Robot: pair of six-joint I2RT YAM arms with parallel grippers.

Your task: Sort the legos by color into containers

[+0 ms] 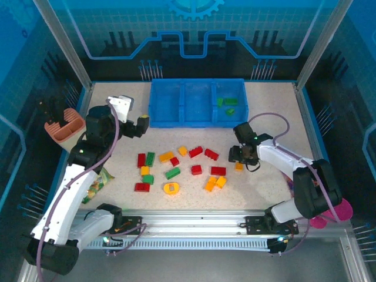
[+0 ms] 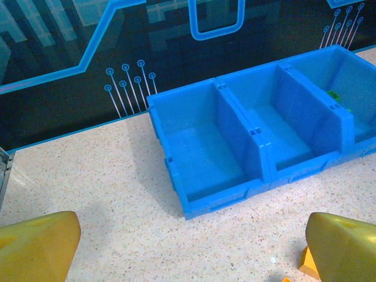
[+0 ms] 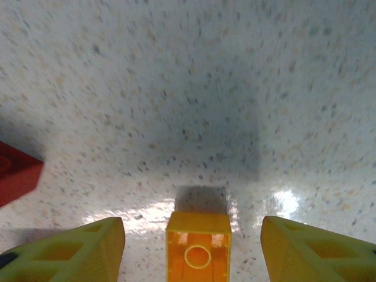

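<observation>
The blue tray [image 1: 197,120] stands at the back with three compartments; several green legos [image 1: 226,104] lie in its right one. Red [image 1: 195,151], green [image 1: 172,173] and orange [image 1: 167,156] legos are scattered on the table in front of it. My right gripper [image 1: 241,157] is low over the table and open, with an upside-down orange brick [image 3: 198,247] lying between its fingers [image 3: 76,252], untouched by either. My left gripper [image 1: 144,124] hovers open near the tray's left front corner [image 2: 194,208], with nothing between its fingers [image 2: 35,247]. The left and middle compartments look empty in the left wrist view.
A beige-and-pink utensil holder [image 1: 63,126] stands at the far left. A snack packet [image 1: 97,182] lies under the left arm. A magenta cup [image 1: 329,214] sits at the right front. A red brick [image 3: 17,173] lies left of the right gripper.
</observation>
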